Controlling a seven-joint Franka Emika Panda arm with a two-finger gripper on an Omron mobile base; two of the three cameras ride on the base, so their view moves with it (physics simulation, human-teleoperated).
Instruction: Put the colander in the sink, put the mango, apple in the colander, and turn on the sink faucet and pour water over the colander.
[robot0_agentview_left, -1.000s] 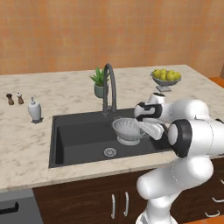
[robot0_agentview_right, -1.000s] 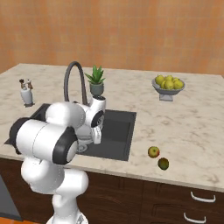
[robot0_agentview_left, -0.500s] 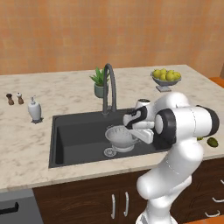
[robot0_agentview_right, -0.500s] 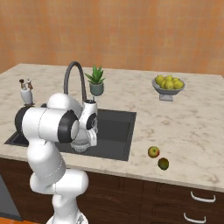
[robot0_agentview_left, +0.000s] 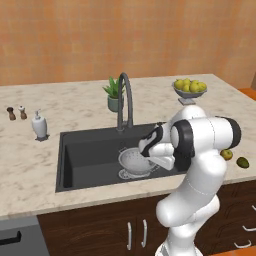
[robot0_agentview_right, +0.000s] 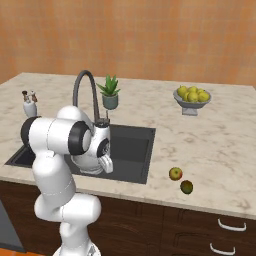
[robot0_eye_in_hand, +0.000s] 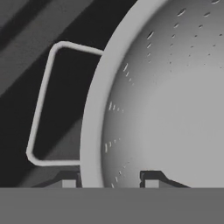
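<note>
The white-silver perforated colander (robot0_agentview_left: 133, 161) sits low inside the dark sink (robot0_agentview_left: 85, 150), beneath the arched sink faucet (robot0_agentview_left: 125, 97). My gripper (robot0_agentview_left: 148, 148) is shut on the colander's right rim. In the hand view the colander's rim (robot0_eye_in_hand: 93, 122) runs between my two fingertips (robot0_eye_in_hand: 151, 180), and its wire side handle (robot0_eye_in_hand: 40, 105) is to the left. My gripper (robot0_eye_in_hand: 109, 181) straddles that rim. The apple (robot0_agentview_left: 227, 154) and the dark green mango (robot0_agentview_left: 243, 162) lie on the counter to the right of the sink. The apple (robot0_agentview_right: 175, 173) and mango (robot0_agentview_right: 186, 187) lie near the counter's front edge. No water runs.
A bowl of pale fruit (robot0_agentview_left: 189, 88) stands at the back right. A potted plant (robot0_agentview_left: 115, 93) is behind the faucet. A soap dispenser (robot0_agentview_left: 39, 125) and two small shakers (robot0_agentview_left: 16, 113) stand left of the sink. My arm's bulk hangs over the sink's right edge.
The arm has carried the colander down and to the left, from above the basin's right side to low inside it. The grip has stayed shut.
</note>
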